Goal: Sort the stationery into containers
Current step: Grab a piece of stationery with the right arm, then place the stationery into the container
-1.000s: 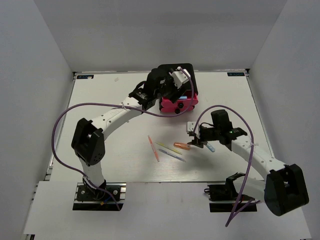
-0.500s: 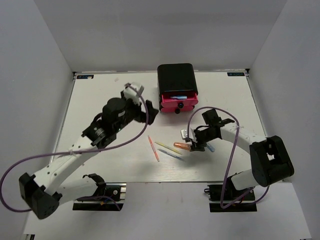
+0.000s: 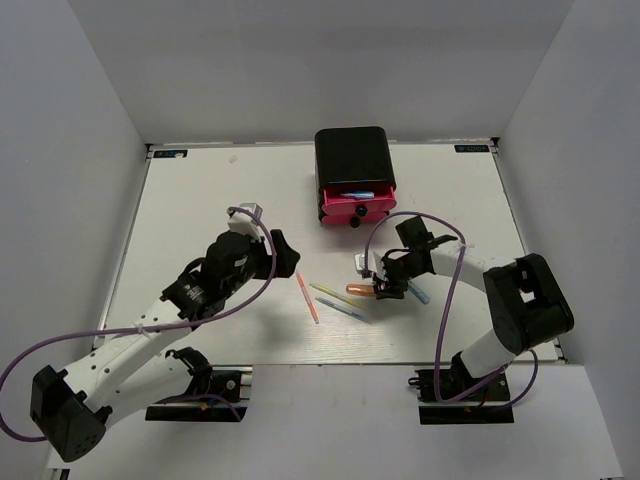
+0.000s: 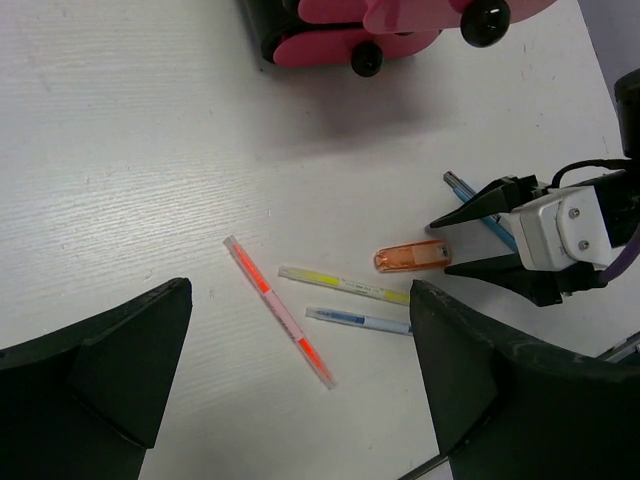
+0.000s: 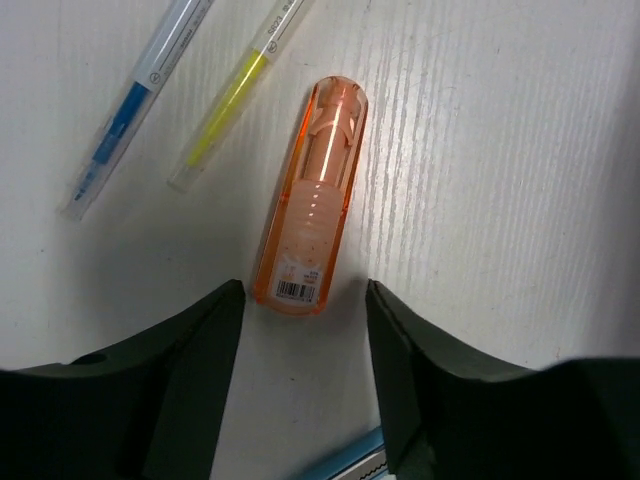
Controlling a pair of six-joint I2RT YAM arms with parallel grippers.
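Observation:
The containers are two pink-fronted drawers (image 3: 356, 207) in a black box (image 3: 352, 158) at the back. The top drawer stands pulled out with a blue marker (image 3: 351, 194) inside. On the table lie a pink pen (image 3: 307, 297), a yellow pen (image 3: 335, 295), a grey-blue pen (image 3: 346, 310), a stubby orange marker (image 3: 362, 289) and a light-blue pen (image 3: 419, 295). My right gripper (image 5: 305, 295) is open, its fingertips either side of the orange marker's (image 5: 310, 225) labelled end with gaps on both sides. My left gripper (image 4: 300, 295) hangs wide open and empty above the pink pen (image 4: 280, 311).
White walls close the table (image 3: 210, 200) in at the back and on both sides. A purple cable loops off each arm. In the left wrist view the drawers' black knobs (image 4: 485, 18) show at the top edge.
My left arm has drawn back from the drawer box toward the near left and its jaws have opened wide. My right gripper has come down to the orange marker.

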